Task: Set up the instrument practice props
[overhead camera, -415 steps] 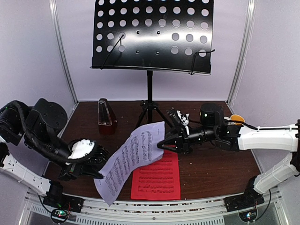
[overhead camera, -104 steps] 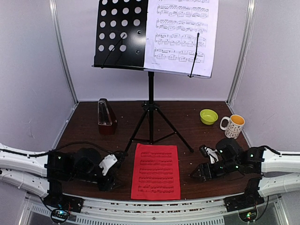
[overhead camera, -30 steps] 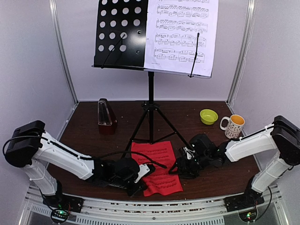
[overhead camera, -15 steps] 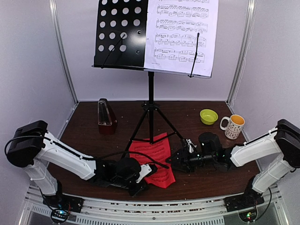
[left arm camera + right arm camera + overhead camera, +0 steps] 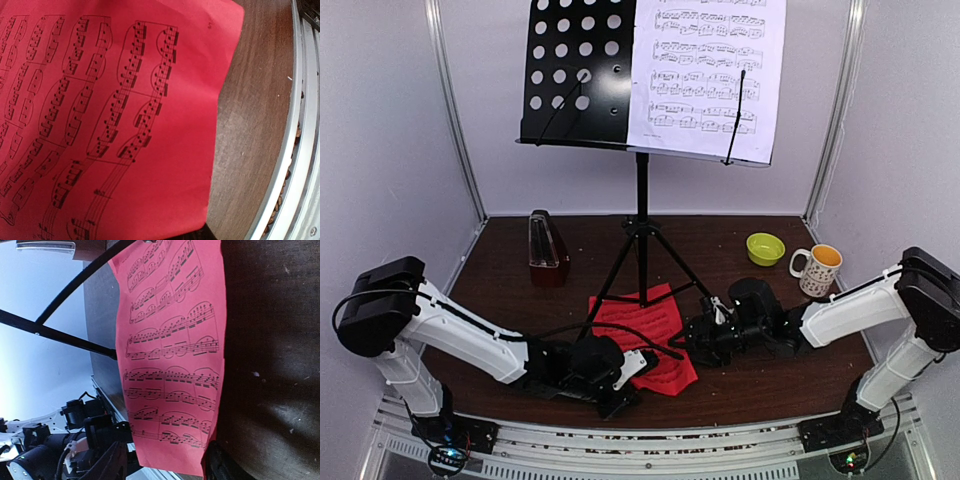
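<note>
The black music stand (image 5: 575, 75) holds the white music sheet (image 5: 705, 80) on the right half of its desk. The metronome (image 5: 546, 245) stands at the back left. The red music sheet (image 5: 655, 330) lies bowed and askew on the table between the stand's front legs. My left gripper (image 5: 626, 386) is at its near edge. In the left wrist view the red sheet (image 5: 125, 125) covers the jaws, and only one dark fingertip (image 5: 212, 235) shows. My right gripper (image 5: 698, 335) is at its right edge, open. Its fingers (image 5: 107, 465) stand about half open, with the red sheet (image 5: 170, 365) showing between them.
A green bowl (image 5: 765, 248) and a spotted mug (image 5: 817, 268) sit at the back right. The tripod legs (image 5: 642, 240) spread over the table's middle, and one leg (image 5: 75, 280) crosses just beyond the red sheet. The table's metal front rail (image 5: 295, 150) runs close to the left gripper.
The red sheet has slid back toward the stand's legs and bunched up shorter. My right gripper has shifted left and back with it. The left gripper has moved down and to the right.
</note>
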